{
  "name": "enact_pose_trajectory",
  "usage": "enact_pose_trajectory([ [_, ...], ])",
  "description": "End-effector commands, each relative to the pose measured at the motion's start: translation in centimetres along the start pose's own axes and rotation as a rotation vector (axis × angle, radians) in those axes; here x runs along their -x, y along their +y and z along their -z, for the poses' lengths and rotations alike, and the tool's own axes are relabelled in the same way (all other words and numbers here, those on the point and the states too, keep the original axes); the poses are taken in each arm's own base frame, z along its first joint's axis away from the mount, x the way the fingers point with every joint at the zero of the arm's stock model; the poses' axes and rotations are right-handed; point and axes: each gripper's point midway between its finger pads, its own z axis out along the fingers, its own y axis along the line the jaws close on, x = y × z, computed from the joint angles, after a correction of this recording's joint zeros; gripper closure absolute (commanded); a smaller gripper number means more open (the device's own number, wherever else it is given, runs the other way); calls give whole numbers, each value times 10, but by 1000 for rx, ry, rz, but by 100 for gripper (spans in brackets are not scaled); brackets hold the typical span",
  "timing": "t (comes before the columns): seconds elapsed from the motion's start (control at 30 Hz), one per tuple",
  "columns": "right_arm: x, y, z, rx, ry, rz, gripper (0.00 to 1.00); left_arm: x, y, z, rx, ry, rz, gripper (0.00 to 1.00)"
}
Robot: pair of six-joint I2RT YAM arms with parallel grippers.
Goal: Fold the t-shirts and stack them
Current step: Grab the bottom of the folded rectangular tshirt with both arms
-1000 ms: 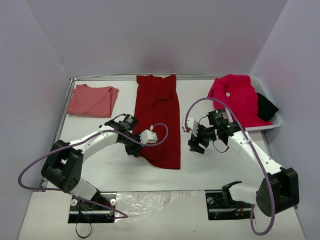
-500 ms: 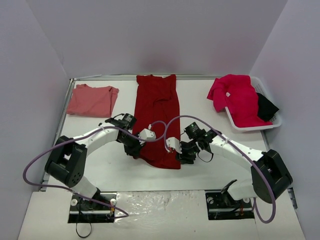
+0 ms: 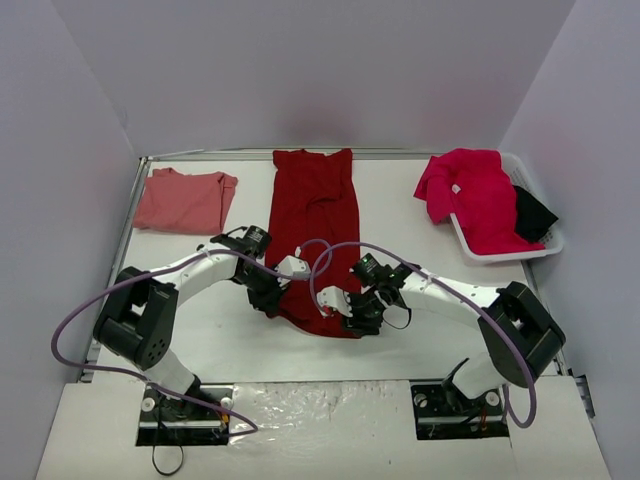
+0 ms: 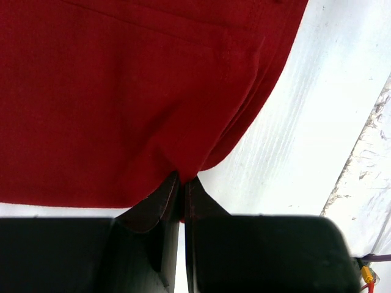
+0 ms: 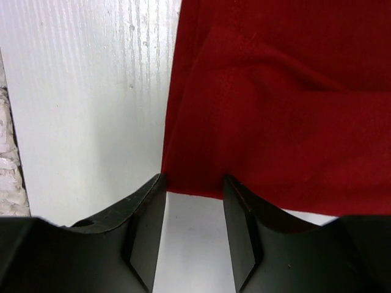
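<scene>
Where the overhead camera looks down on the table [image 3: 410, 200], the dark crimson t-shirt [image 3: 318, 235] lies flat as a long narrow strip down the centre. One short end is at the far edge and the other points toward the arm bases. The salmon-pink t-shirt [image 3: 185, 200] lies folded in the far left corner. The raspberry t-shirt [image 3: 468, 195] is draped over the rim of the white basket [image 3: 505, 256] at the far right, with a black item [image 3: 534, 212] beside it in the basket. The left gripper [image 3: 272, 300] sits low at the near left corner of the crimson strip. The right gripper [image 3: 352, 312] sits low at the near right corner.

Left wrist view: the left gripper [image 4: 181, 180] has its jaws pressed together, with the hem of the dark crimson t-shirt [image 4: 122, 91] pinched between the tips. Bare table [image 4: 305, 134] shows to the right of the cloth.

Right wrist view: the right gripper [image 5: 194, 180] has its jaws parted at a moderate gap. The hem corner of the dark crimson t-shirt [image 5: 281, 110] reaches the fingertips and its edge crosses the gap. The fingers flank the hem without closing on it. White table [image 5: 91, 91] shows between the fingers and to the left.
</scene>
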Motion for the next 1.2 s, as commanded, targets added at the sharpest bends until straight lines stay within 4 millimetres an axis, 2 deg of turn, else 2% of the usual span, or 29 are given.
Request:
enact_pose_trajectory([
  [0.0,10,-2,2,-3,10,9,62,11,3,7,8,-31,-14,98],
  [0.13,7,1,0,5,34,15,59,10,5,5,18,-26,-7,98],
  [0.2,7,2,-1,12,37,20,54,10,7,5,20,-26,-5,98],
  [0.37,3,7,-8,31,71,33,50,10,8,4,23,-22,2,98],
  [0.47,-2,7,-11,25,101,40,50,12,9,4,19,-32,10,98],
  [0.5,-2,6,-14,21,105,42,52,12,9,4,17,-32,11,98],
  [0.6,-6,3,-15,-3,129,42,85,12,9,4,16,-35,15,97],
  [0.63,-7,2,-15,-6,135,34,100,13,9,5,16,-39,13,98],
  [0.77,-5,6,-10,18,135,14,100,13,7,7,16,-42,8,98],
  [0.9,2,2,9,24,102,6,100,15,6,15,33,-46,-13,98],
  [1.07,2,-4,30,39,104,-23,100,21,-4,33,43,-65,-90,98],
  [1.17,11,3,40,78,73,-13,100,21,-14,41,35,-85,-146,98],
])
